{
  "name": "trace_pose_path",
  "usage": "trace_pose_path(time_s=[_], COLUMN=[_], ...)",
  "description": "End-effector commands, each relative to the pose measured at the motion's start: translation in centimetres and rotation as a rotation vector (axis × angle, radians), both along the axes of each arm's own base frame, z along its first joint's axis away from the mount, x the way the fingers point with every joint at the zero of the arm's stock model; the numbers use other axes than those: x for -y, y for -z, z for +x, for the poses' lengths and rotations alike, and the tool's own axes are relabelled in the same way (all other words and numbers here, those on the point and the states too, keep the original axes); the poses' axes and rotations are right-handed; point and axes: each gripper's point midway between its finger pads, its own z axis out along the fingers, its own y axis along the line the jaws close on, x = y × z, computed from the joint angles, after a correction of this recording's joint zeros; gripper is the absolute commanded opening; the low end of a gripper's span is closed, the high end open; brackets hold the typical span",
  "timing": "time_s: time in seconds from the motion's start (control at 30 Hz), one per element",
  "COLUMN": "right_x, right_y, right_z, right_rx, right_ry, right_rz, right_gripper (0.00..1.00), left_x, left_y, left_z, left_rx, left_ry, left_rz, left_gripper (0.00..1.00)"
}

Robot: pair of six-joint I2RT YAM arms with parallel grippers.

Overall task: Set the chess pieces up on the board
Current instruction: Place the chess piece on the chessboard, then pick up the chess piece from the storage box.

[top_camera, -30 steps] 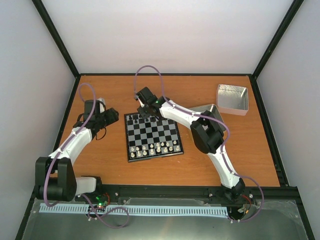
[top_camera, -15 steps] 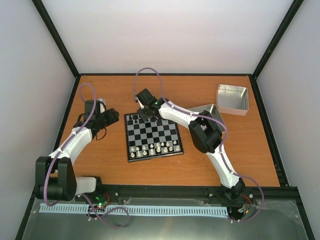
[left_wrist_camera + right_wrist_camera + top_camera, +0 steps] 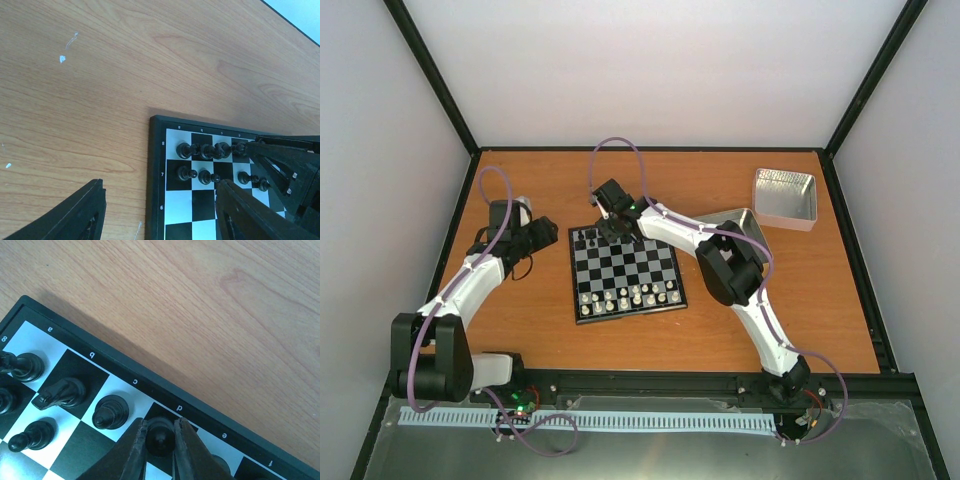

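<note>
The right claw (image 3: 160,426) pinches 1 black piece (image 3: 159,436) on the board (image 3: 116,365), at its far edge. The left claw (image 3: 160,184) hangs released over the board's far-left corner.

My wooden table (image 3: 790,320) carries the board (image 3: 625,268) flat near its middle. A square tin tray (image 3: 785,197) sits toward the far right; a second tray (image 3: 732,217), partly hidden, lies between them.

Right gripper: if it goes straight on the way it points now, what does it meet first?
The right gripper points down at the board. First in its line is the black chess piece between its fingers, on the d square; I cannot tell whether they grip it.
</note>
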Motion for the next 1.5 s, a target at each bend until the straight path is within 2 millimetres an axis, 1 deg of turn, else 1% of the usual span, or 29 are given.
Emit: trace_pose_path(time_s=[0.0,0.1,0.2,0.27,0.33,0.43,0.5,0.6,0.63,0.7,0.73,0.8,0.87,0.97,1.0,1.07,1.13,1.17,1.2,1.27,1.33,1.4,1.47], right_x=[0.6,0.4,0.4,0.5,0.2,-0.2,-0.2,0.7,1.3,3.5,4.8,7.7,10.8,15.8,17.6,21.2,24.2,25.4,26.2,27.0,27.2,27.3,27.6], right_y=[-0.2,-0.3,-0.1,-0.7,-2.1,-5.1,-7.1,-9.7,-10.4,-11.3,-12.0,-12.3,-12.3,-11.5,-11.1,-9.9,-8.6,-8.0,-7.4,-6.2,-4.8,-3.8,-2.9], right_z=[0.4,0.3,0.3,0.4,0.6,0.9,1.1,1.6,1.8,2.2,2.3,2.1,1.2,-1.1,-1.8,-3.6,-5.2,-6.0,-6.8,-8.1,-9.4,-10.1,-10.7], right_rx=[0.023,0.02,0.012,0.018,0.022,0.044,0.072,0.096,0.098,0.083,0.073,0.028,-0.03,-0.123,-0.155,-0.229,-0.307,-0.336,-0.367,-0.415,-0.467,-0.499,-0.525], right_ry=[0.02,0.015,0.016,0.031,0.035,0.045,0.061,0.113,0.139,0.216,0.252,0.318,0.368,0.437,0.469,0.535,0.584,0.597,0.601,0.577,0.553,0.537,0.53], right_rz=[-0.017,-0.011,-0.012,-0.007,0.021,0.062,0.087,0.108,0.115,0.12,0.125,0.124,0.115,0.089,0.076,0.037,-0.019,-0.057,-0.094,-0.158,-0.19,-0.203,-0.23], right_gripper=[0.16,0.18,0.23,0.26,0.27,0.3,0.32,0.35,0.35,0.38,0.38,0.4,0.42,0.46,0.48,0.53,0.56,0.59,0.61,0.68,0.74,0.81,0.85], left_x=[0.0,0.1,0.1,0.1,0.1,0.0,0.0,0.2,0.2,0.2,0.2,0.2,0.3,0.2,0.2,0.3,0.3,0.4,0.4,0.4,0.5,0.4,0.4], left_y=[-0.1,-0.1,-0.1,0.0,-0.1,-0.4,-0.6,-0.9,-0.9,-1.0,-1.0,-1.1,-0.8,0.0,0.3,0.2,0.5,0.5,0.7,0.9,1.2,1.6,1.8], left_z=[0.2,0.2,0.2,0.2,0.2,0.4,0.5,0.8,0.9,1.0,1.0,1.1,1.1,1.0,1.0,1.5,1.6,1.7,1.7,1.7,1.7,1.7,1.7], left_rx=[0.006,0.008,0.009,0.007,0.007,0.017,0.024,0.035,0.039,0.043,0.044,0.051,0.048,0.029,0.021,0.039,0.034,0.033,0.029,0.023,0.016,0.007,0.003], left_ry=[0.008,0.011,0.011,0.01,0.01,0.008,0.007,0.022,0.027,0.034,0.039,0.049,0.058,0.058,0.057,0.055,0.052,0.053,0.055,0.057,0.058,0.059,0.059], left_rz=[-0.001,-0.005,-0.006,-0.005,-0.004,-0.001,0.0,-0.002,0.0,0.01,0.014,0.022,0.029,0.034,0.033,0.028,0.023,0.02,0.018,0.017,0.017,0.021,0.023], left_gripper=[0.62,0.62,0.62,0.62,0.62,0.62,0.62,0.62,0.62,0.63,0.64,0.66,0.66,0.67,0.67,0.67,0.67,0.67,0.67,0.67,0.67,0.67,0.67])
